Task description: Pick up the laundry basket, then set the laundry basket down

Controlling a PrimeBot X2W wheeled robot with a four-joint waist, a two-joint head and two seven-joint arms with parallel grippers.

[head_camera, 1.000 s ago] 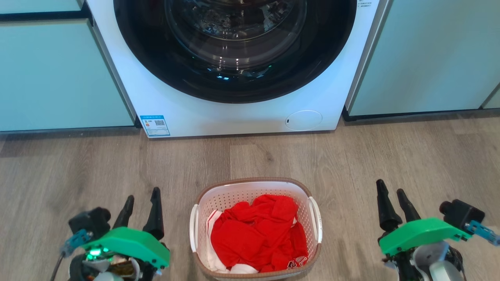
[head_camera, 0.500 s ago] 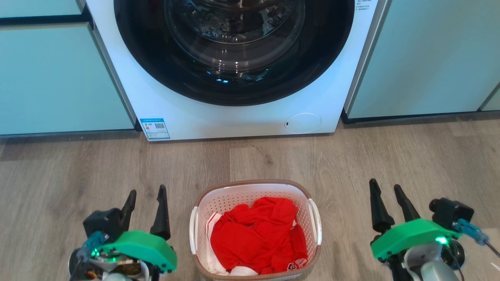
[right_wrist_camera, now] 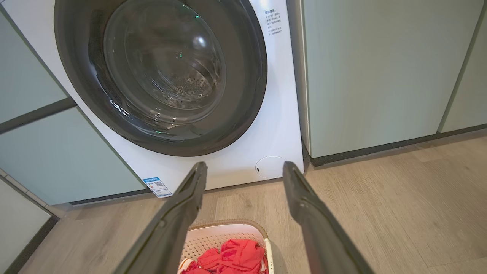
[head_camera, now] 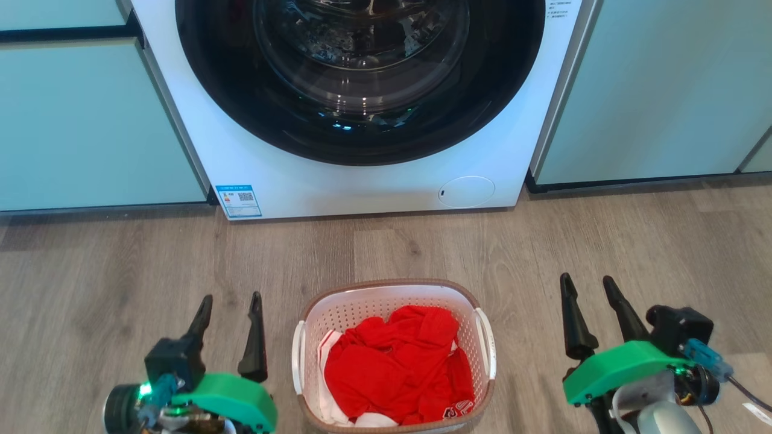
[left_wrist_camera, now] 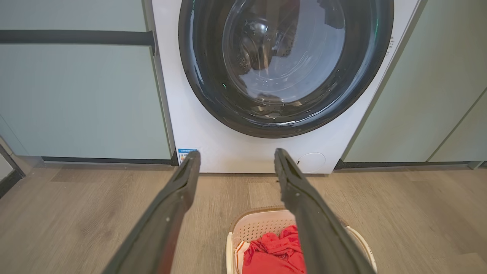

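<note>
While laundry basket (head_camera: 386, 283) rests on floor (head_camera: 120, 271), left gripper (head_camera: 231, 297) and right gripper (head_camera: 586, 279) flank it, untouching, jaws wide, empty. Step: reach. Next likely needs both moving inward onto side handles (head_camera: 487, 343).

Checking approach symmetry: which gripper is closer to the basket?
The left gripper: its inner finger is right beside the laundry basket, while the right gripper has a wide strip of floor between.

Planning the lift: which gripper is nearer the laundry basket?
Left. The left gripper is open just beside the laundry basket, near its left handle; the right gripper, also open, stands farther off the right side.
</note>
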